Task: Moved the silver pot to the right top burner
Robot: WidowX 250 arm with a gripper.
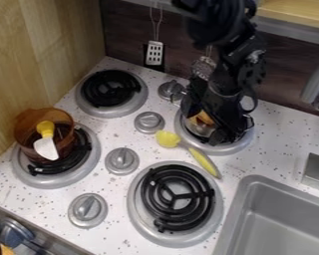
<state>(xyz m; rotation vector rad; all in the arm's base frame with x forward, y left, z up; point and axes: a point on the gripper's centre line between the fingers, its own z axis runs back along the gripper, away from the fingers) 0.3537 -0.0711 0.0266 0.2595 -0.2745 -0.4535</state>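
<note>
The silver pot [198,129] is on the far right burner [224,149], largely hidden by the tool [211,124], which hangs over it; whether the tool is spread or pressed together, I cannot tell. Small loops at the pot's far-left and near-right suggest its handle axis runs between them. Something orange-brown [204,118] inside is hard to make out.

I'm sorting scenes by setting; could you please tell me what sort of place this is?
A kitchen, probably a toy one: it has coil burners, a sink and a hanging spatula.
</note>
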